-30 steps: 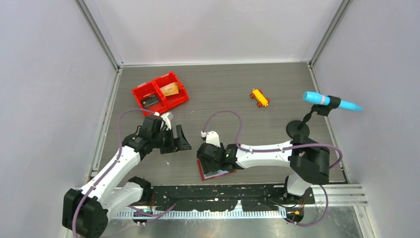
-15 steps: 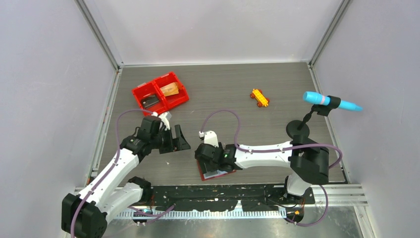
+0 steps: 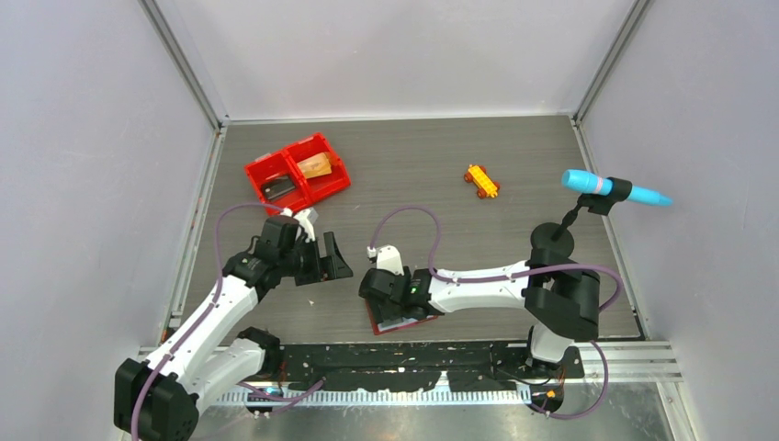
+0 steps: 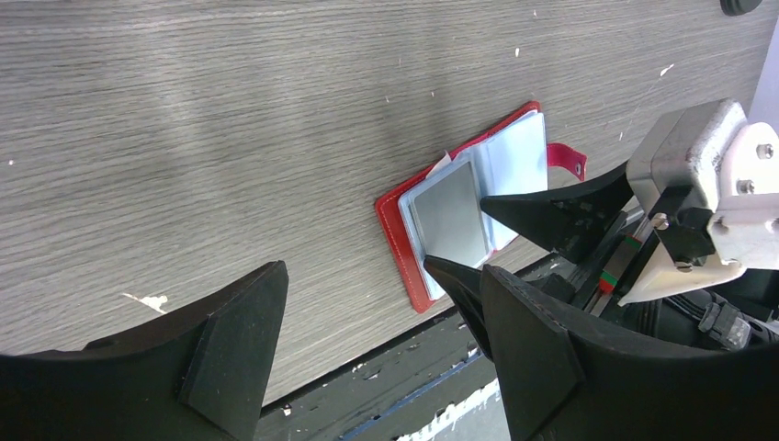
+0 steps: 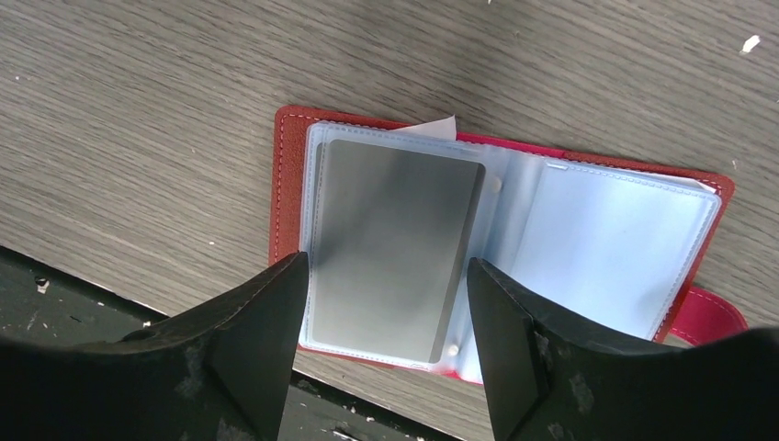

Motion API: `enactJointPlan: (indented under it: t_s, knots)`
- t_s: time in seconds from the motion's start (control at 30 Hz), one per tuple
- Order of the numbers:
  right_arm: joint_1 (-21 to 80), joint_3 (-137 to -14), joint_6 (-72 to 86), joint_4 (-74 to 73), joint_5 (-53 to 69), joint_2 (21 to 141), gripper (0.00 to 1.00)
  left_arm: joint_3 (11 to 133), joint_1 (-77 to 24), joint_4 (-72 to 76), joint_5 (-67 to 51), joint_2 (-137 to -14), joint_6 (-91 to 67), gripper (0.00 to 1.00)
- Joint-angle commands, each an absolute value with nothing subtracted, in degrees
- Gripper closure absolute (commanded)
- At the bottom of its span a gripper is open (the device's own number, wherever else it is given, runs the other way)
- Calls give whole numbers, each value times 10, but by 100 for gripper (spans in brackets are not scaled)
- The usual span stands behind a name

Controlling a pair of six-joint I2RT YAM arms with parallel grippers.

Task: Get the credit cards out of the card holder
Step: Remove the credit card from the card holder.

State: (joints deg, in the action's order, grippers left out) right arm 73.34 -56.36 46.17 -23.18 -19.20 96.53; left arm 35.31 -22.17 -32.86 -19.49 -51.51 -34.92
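Right fingers (image 5: pixel 381 344) spread, shifted slightly left over card holder (image 5: pixel 501 266), left fingers (image 4: pixel 367 358) spread, empty

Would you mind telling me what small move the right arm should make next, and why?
Probably lower the right gripper and close on the grey card: its open fingers straddle that card's near edge, and the card sits fully in the clear sleeve of the open dark red leather card holder.

Red 2-compartment bin (image 3: pixel 296 169) far left, orange toy vehicle (image 3: pixel 480 181) mid-right, blue mic (image 3: pixel 614 189) on stand.
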Motion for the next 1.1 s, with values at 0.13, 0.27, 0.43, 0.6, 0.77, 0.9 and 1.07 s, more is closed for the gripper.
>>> enactJointPlan:
  t_s: [0.13,0.27,0.43,0.6,0.77,0.9,1.07]
  knots:
    - [737,-567,461,-219,-211,972,33,350,-223,-310,-201,-517,-348,20]
    - [737,-567,464,-223,-214,975,33,349,-223,-307,-210,-522,-349,21]
    - [737,-562,466,-222,-214,971,38,346,-223,-301,-214,-522,-351,22]
    - [737,-552,467,-196,-208,950,41,334,-223,-275,-251,-526,-344,24]
    - [731,-531,470,-160,-194,932,47,331,-223,-265,-277,-554,-346,32]
    - [728,-520,474,-146,-190,923,48,321,-224,-245,-296,-573,-355,40]
    - [725,-497,476,-118,-189,901,48,310,-225,-222,-307,-592,-364,48]
